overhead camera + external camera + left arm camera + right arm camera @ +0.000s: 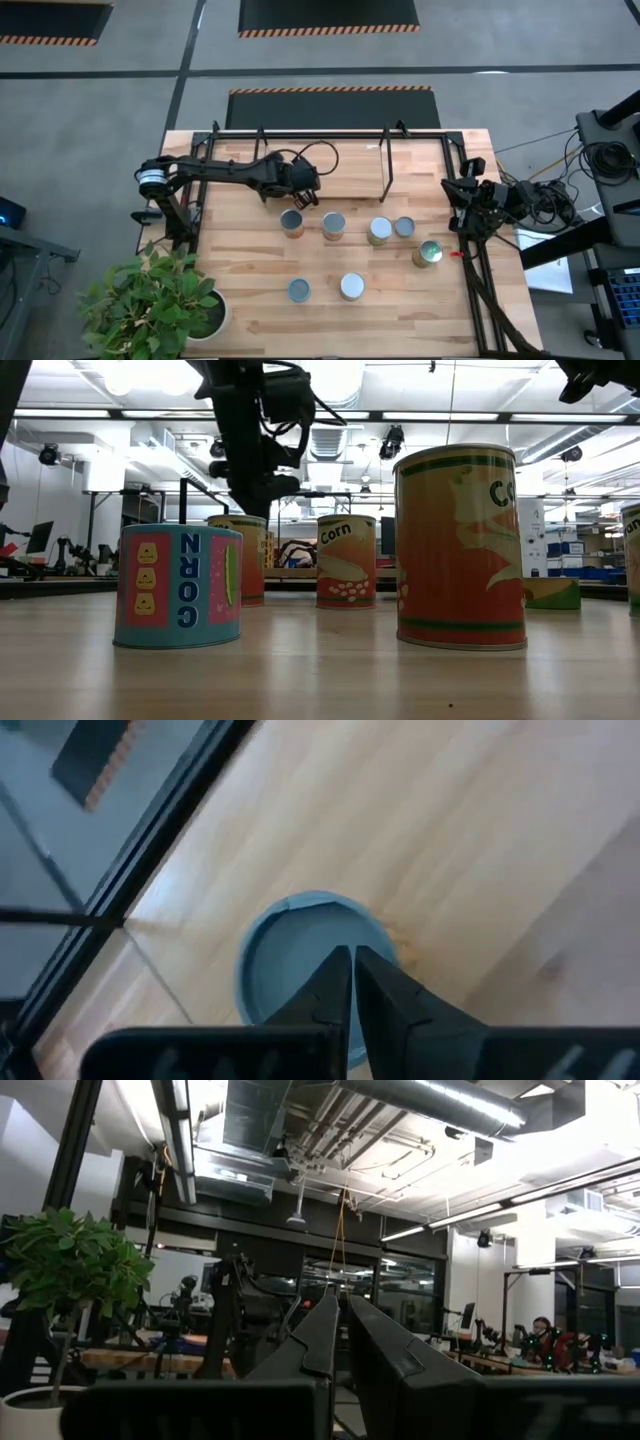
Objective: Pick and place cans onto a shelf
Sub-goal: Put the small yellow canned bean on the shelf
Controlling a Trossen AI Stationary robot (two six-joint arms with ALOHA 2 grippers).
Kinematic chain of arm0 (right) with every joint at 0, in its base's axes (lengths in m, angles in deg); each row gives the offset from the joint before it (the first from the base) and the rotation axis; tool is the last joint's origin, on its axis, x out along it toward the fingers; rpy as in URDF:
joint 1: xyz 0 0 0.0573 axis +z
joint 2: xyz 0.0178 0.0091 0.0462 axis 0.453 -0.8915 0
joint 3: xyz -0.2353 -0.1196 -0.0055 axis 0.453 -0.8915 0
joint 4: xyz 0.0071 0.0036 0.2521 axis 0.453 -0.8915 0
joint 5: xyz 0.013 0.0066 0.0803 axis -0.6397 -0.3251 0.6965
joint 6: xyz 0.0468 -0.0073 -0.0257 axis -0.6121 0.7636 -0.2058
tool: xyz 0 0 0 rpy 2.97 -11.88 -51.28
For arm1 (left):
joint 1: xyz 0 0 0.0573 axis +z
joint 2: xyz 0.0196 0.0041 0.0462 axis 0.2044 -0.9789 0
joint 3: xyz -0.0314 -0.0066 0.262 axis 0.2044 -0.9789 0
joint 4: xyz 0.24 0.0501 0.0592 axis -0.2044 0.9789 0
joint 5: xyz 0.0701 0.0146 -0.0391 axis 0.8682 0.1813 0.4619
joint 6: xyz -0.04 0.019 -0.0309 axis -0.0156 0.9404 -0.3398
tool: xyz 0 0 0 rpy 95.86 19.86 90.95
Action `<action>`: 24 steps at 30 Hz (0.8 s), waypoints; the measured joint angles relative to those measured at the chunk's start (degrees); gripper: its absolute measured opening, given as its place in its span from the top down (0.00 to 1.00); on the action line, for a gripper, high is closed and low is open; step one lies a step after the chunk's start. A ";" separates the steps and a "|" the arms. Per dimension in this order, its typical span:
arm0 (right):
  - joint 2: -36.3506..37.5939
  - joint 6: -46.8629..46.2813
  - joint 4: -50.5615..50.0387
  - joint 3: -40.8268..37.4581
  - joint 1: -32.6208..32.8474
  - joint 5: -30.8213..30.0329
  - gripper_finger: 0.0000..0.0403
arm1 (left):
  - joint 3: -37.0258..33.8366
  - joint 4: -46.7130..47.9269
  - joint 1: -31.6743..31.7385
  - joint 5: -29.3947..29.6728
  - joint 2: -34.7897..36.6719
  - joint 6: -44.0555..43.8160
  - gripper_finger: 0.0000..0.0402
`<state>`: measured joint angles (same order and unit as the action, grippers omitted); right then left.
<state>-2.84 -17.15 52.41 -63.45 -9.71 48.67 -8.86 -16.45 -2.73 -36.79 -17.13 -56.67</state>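
L gripper hangs above leftmost can, fingers pinched together on nothing; no can shelved yet.

Black-rod shelf w/ light wood board sits at far edge of wooden table, bare as far as high view shows. Seven small round tins w/ silvery or blue-grey tops stand loose mid-table; blue-grey-topped orange tin is just near-side of L gripper, its lid right under the closed fingertips, not gripped. So all cans left to do. R gripper waits at right table edge, fingers closed, empty. Labels: squat blue-pink tin reads "CORN" sideways; orange tin reads "Corn"; big near orange can shows "Co…".
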 joint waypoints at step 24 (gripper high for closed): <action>0.00 0.13 -0.19 0.00 0.00 0.00 0.96 | 8.01 11.03 -1.04 -18.33 0.40 24.25 1.00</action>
<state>-2.84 -17.02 52.21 -63.45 -9.71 48.67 -0.85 -5.42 -3.77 -55.12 -16.73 -32.42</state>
